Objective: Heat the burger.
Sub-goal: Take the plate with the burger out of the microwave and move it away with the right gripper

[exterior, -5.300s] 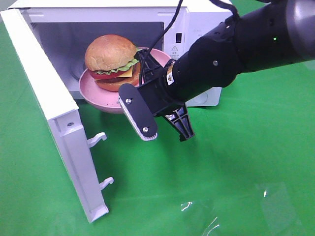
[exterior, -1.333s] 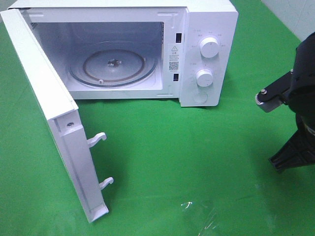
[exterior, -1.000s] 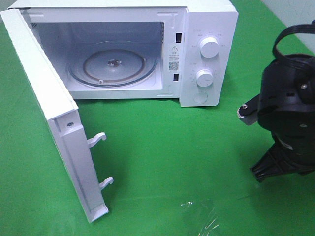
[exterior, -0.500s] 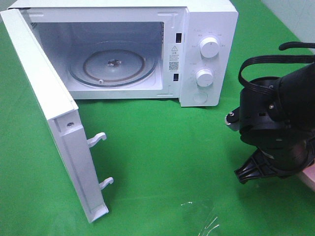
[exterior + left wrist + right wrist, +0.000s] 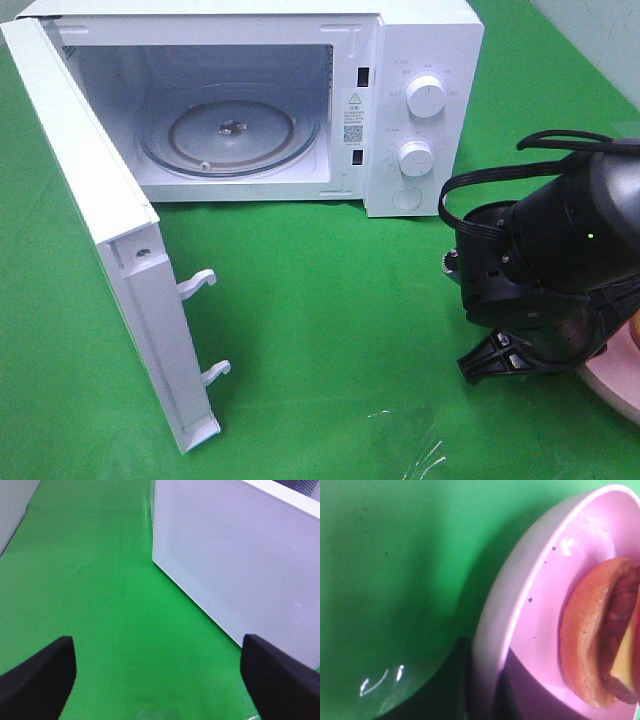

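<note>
high: above, facing microwave [image 5: 410,60] | wrists: close, facing green cloth [image 5: 100,580]

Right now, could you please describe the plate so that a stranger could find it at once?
Start at the white microwave with its door open, then go to the black right arm in front of its dials. The plate peeks out at that arm's far side: pink, dark-speckled, carrying the burger.

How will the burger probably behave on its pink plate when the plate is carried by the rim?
The burger is a loose stack of bun, patty and cheese, so it may lean or come apart if the pink plate tilts. The plate surface looks smooth, so the burger could slide. The right gripper appears shut on the rim only, so the plate may tend to sag.
</note>
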`<act>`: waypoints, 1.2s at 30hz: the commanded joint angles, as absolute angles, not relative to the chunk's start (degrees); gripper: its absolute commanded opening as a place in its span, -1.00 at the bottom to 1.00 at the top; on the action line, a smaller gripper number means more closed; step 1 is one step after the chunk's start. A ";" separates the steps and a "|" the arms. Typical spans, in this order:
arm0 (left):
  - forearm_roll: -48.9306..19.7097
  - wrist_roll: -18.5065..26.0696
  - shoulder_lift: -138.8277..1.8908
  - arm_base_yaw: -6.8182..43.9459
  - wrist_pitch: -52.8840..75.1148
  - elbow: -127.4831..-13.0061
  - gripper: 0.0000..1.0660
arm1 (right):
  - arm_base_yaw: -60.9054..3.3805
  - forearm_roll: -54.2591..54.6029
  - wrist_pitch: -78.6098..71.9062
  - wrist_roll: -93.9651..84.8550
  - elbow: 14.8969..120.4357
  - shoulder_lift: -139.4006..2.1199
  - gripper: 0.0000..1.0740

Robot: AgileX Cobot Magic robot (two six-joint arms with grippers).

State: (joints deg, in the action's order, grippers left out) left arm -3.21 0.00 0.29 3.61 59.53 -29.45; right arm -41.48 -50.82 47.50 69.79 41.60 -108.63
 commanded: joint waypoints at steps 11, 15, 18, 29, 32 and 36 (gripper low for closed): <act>-2.98 -0.29 1.32 3.67 59.19 -29.16 0.54 | -41.20 -53.51 47.15 73.22 41.71 -111.27 -0.66; -2.98 -0.29 1.32 3.67 59.19 -29.16 0.54 | -41.31 -50.82 47.21 71.56 41.71 -110.29 -0.39; -2.98 -0.29 1.32 3.67 59.19 -29.16 0.54 | -41.31 -49.10 47.15 70.47 41.71 -108.00 -0.22; -2.98 -0.29 1.32 3.67 59.19 -29.16 0.54 | -41.31 -38.16 44.86 55.63 41.71 -93.05 -0.11; -2.98 -0.29 1.32 3.67 59.19 -29.16 0.54 | -41.31 -34.95 44.12 50.65 41.71 -89.84 -0.08; -2.98 -0.29 1.32 3.67 59.19 -29.16 0.54 | -41.31 -28.30 41.65 37.99 41.71 -82.05 0.05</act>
